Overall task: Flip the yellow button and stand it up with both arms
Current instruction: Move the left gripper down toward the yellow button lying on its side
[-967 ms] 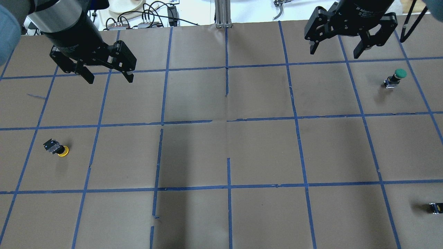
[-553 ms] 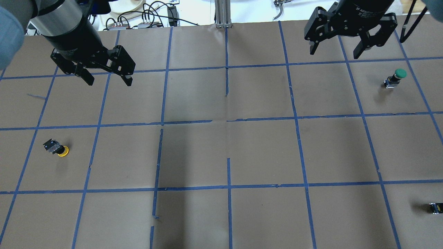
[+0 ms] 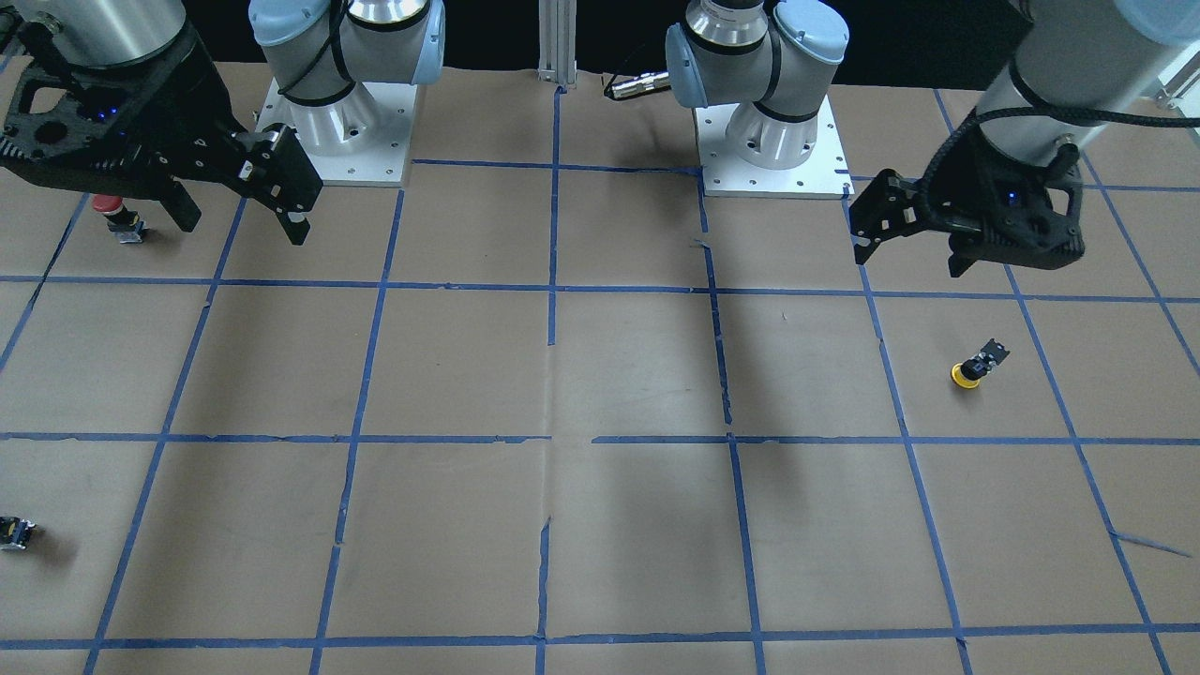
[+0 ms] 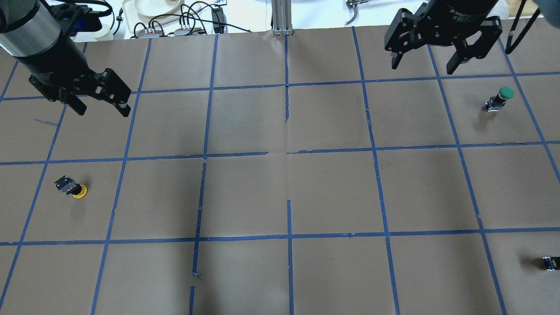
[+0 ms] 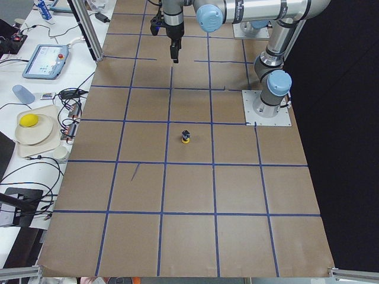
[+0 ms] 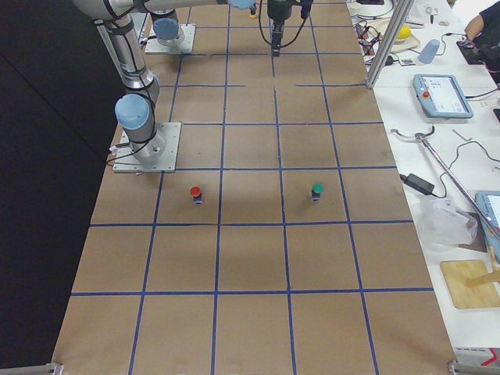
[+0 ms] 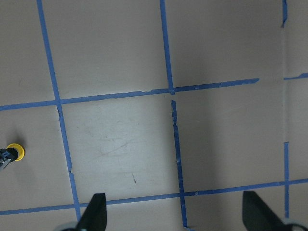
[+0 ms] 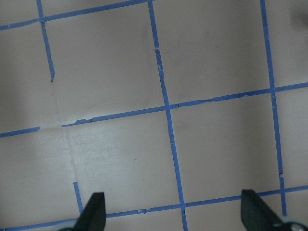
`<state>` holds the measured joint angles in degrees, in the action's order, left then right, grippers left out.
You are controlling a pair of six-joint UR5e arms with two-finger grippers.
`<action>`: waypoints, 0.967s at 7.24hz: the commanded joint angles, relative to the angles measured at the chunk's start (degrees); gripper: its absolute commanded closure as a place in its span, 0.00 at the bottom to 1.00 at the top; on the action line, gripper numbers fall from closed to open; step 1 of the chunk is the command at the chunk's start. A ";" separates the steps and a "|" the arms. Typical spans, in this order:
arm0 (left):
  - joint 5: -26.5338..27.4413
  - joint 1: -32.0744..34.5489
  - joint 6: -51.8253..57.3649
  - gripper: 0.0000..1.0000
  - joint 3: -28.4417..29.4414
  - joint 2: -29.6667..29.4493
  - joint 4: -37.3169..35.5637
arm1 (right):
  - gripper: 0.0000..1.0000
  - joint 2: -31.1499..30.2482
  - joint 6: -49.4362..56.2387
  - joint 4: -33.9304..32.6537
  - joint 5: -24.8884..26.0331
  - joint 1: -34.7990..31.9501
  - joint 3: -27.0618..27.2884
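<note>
Over the left side of the tabletop [image 4: 245,127], the left hand [image 4: 104,113] hangs raised, fingers spread wide apart, nothing between them. In the wrist view both fingertips [image 7: 96,211] show at the bottom edge, with only bare surface and blue tape grid [image 4: 205,122] under them. The yellow button [image 4: 73,188] is on the left side of the tabletop, well apart from that hand. Its cap is down on the surface and its black body is uppermost, leaning. The right hand [image 4: 422,69] hangs raised over the right side, fingers also apart and empty. A green button [image 4: 500,98] and a red button [image 6: 195,193] sit on the right side, neither touching a hand.
</note>
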<state>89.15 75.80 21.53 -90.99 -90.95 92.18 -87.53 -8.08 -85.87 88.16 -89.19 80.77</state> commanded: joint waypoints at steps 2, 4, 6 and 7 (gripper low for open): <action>0.24 -12.39 23.73 0.00 -11.18 -0.37 -14.24 | 0.00 -0.01 0.00 0.00 0.00 -0.02 0.00; 0.06 -18.82 36.59 0.00 -18.58 -0.36 -21.67 | 0.00 -0.01 0.00 0.00 0.00 -0.02 0.00; -0.02 -22.78 48.72 0.00 -23.42 -2.64 -31.69 | 0.00 -0.01 0.00 0.00 0.00 -0.02 0.00; -0.20 -25.32 57.31 0.00 -26.40 -3.35 -33.28 | 0.00 -0.01 0.00 0.00 0.00 -0.02 0.00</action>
<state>89.13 53.64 68.85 -113.67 -93.22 62.21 -87.54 -8.09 -85.87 88.16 -89.21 80.77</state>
